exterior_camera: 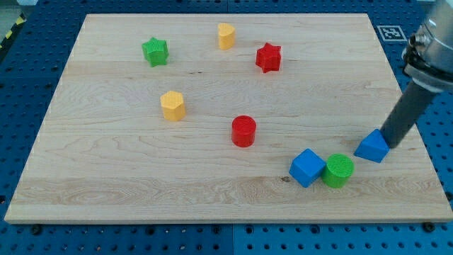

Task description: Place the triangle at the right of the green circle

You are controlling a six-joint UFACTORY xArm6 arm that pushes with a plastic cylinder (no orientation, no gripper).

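Note:
The blue triangle (372,146) lies near the board's right edge, low in the view. The green circle (338,170) sits just left of it and a little lower, with a small gap between them. A blue cube (307,168) touches the green circle on its left. My tip (390,146) is at the triangle's right side, touching or nearly touching it. The dark rod slants up to the view's right.
A red cylinder (243,131) stands mid-board. A yellow hexagon block (173,105) is left of it. A green star (155,52), a yellow block (226,35) and a red star (268,57) lie near the top. The wooden board (106,184) rests on a blue pegboard.

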